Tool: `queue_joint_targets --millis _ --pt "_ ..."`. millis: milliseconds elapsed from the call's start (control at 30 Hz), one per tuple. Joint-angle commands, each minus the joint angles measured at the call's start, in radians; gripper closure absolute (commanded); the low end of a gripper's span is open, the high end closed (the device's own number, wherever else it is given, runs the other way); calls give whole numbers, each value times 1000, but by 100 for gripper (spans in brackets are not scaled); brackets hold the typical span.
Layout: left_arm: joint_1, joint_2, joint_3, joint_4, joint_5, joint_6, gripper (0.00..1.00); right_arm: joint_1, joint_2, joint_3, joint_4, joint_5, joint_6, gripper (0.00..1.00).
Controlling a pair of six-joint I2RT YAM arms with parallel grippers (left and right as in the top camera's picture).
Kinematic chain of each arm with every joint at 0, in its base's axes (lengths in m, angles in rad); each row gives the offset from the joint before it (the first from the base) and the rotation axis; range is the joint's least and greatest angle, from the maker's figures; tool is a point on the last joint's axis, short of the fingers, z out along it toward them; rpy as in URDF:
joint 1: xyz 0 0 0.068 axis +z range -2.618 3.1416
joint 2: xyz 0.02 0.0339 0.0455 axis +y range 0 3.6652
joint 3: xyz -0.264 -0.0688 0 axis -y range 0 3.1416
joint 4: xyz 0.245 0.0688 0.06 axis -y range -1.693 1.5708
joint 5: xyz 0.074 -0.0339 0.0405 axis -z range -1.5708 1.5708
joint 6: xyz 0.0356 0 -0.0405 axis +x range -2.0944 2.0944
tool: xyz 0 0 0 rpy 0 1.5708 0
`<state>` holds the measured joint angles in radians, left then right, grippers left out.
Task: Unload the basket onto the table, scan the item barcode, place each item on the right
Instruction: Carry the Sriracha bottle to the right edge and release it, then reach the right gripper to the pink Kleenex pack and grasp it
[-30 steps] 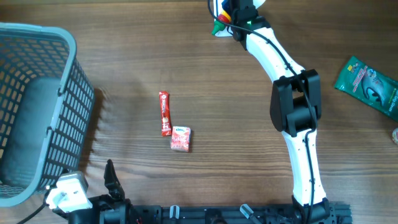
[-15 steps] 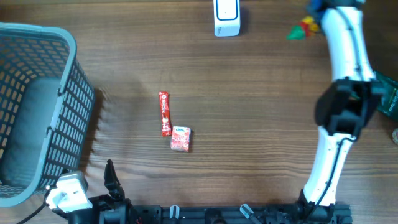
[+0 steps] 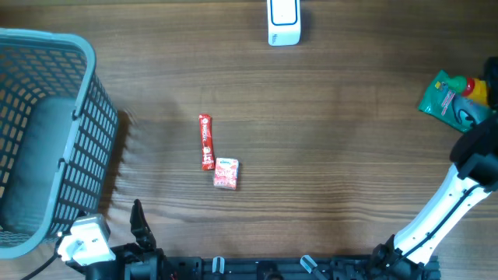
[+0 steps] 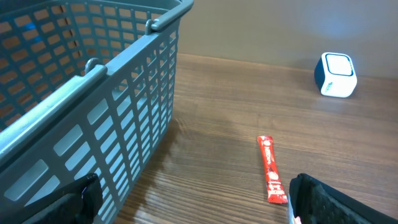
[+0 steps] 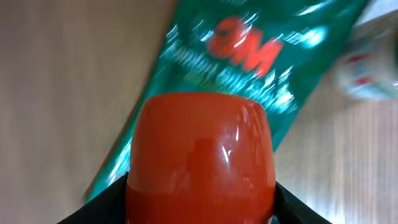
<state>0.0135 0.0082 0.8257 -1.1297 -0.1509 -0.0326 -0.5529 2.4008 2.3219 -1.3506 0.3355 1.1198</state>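
R claw (image 5: pixel 200 208) clenched on red rounded item (image 5: pixel 200 155), over green 3M pack (image 3: pixel 447 97), well apart from scanner (image 3: pixel 282 22). L claw (image 4: pixel 199 199) spread, empty. No scan under way, I reckon; red sachet (image 3: pixel 206 141) & pink pouch (image 3: pixel 226 173) lie untouched.

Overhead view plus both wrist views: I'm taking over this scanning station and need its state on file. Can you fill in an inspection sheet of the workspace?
Surface: wooden table, no spills visible.
Job's things: white scanner at the far edge; red item held over the green packet.
Clutter: grey basket at left; red stick packet and pink packet near each other mid-table; green packet at right.
End effectors: left end effector open, nothing in it; right end effector closed on the red item.
Cables: what looks like one dark lead by the left arm's base.
Surroundings: plain wall behind the table.
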Motion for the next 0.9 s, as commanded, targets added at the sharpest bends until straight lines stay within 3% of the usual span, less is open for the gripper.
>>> queue_joint_targets --millis 0,67,267,367,467,533,600,733,800,867 --pt "5 -3 2 2 5 -6 0 -47 -18 -108 44 191 56 68" --pt "5 -3 2 3 5 -6 0 -71 -18 -164 98 192 -3 60" --pt "4 -3 2 3 5 -6 0 -95 -122 -141 84 185 -99 5" --pt "5 -3 2 3 5 -6 0 -94 -262 -141 79 129 -100 0" --pt "5 -3 2 3 5 -6 0 -87 -415 -141 49 -108 -123 0" --pt "4 -3 2 2 5 -6 0 -41 -508 -142 25 -381 -266 1" --pt "5 -3 2 3 5 -6 0 69 -544 -142 -64 -535 -366 1" --pt "4 -3 2 2 5 -6 0 360 -544 -151 -199 -546 -420 1" --pt "4 -3 2 3 5 -6 0 603 -544 -151 -196 -484 -437 1" --pt "4 -3 2 3 5 -6 0 754 -542 -167 -177 -359 -439 0"
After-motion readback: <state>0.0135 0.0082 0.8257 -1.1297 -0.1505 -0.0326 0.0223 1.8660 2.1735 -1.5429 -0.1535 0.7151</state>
